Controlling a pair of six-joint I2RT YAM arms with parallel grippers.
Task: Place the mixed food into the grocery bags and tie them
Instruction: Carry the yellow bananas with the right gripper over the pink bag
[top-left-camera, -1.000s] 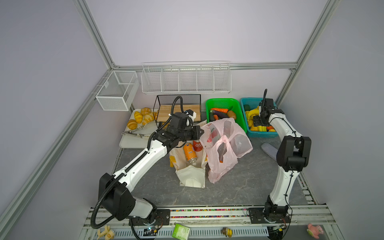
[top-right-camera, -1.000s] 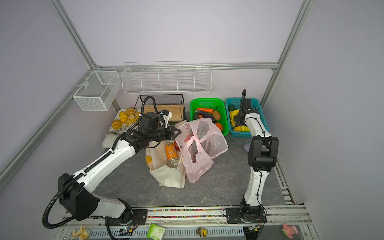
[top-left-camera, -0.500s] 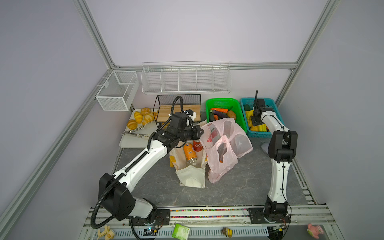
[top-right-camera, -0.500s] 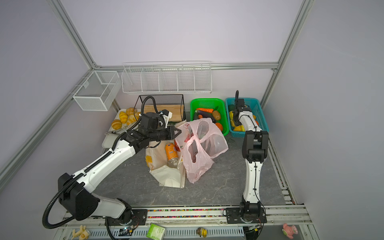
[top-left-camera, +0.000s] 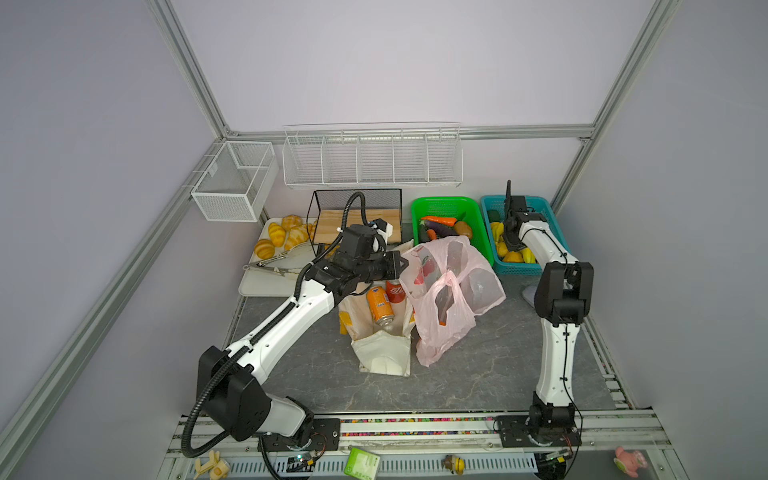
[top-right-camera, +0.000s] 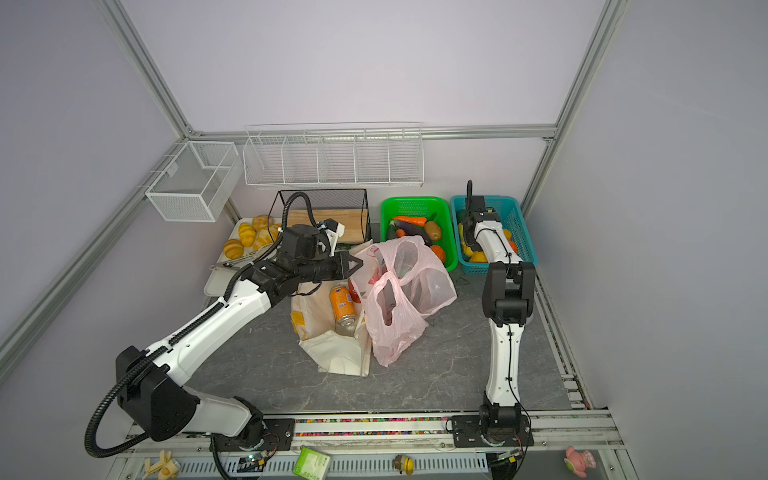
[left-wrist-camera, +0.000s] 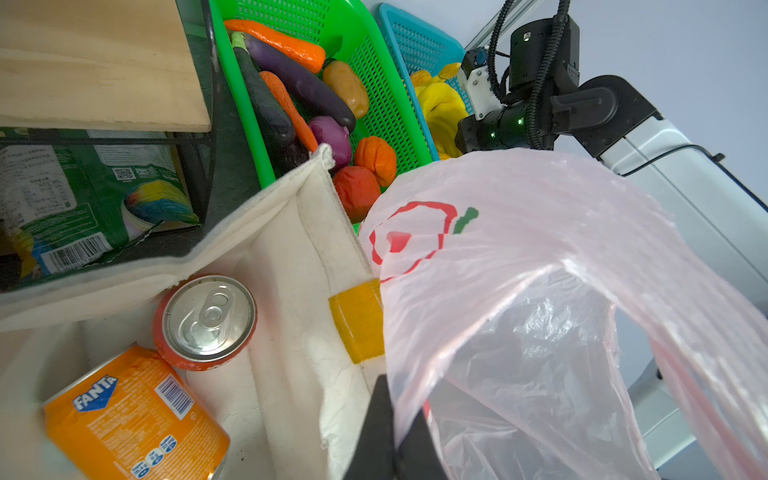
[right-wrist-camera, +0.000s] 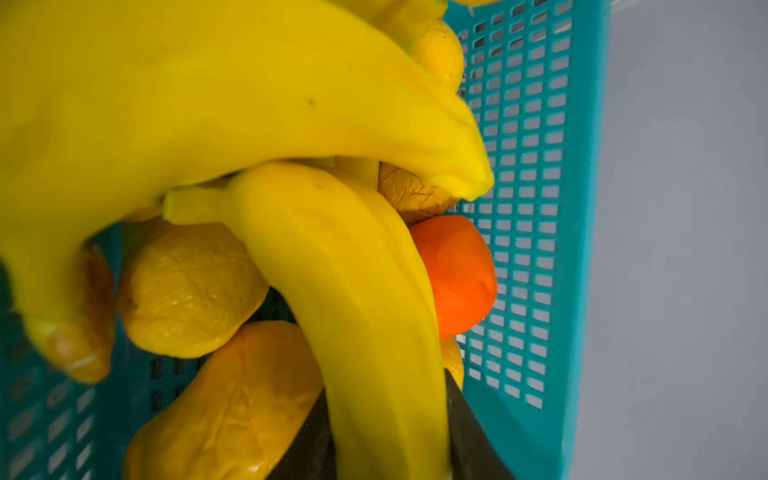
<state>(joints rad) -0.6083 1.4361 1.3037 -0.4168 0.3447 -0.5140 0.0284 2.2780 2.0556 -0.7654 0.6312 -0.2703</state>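
The left pincer (left-wrist-camera: 394, 438) is clamped tight on the rim of the pink plastic bag (left-wrist-camera: 540, 257), whose mouth gapes wide beside the canvas tote (top-left-camera: 384, 353). The tote sits slumped and open in the middle of the bench (top-left-camera: 478, 374), touching the pink bag. Inside the tote lie the orange soda can (left-wrist-camera: 133, 415) and the red cola can (left-wrist-camera: 205, 322), touching each other. The right pincer (right-wrist-camera: 388, 440) reaches down into the blue basket (right-wrist-camera: 540, 216) at the back right. Its dark fingers (right-wrist-camera: 309, 440) are narrowed against either side of a yellow banana (right-wrist-camera: 353, 291), gripping it. A round orange fruit (right-wrist-camera: 457, 274) and wrinkled yellow fruits (right-wrist-camera: 187, 291) lie just beside and beneath that banana.
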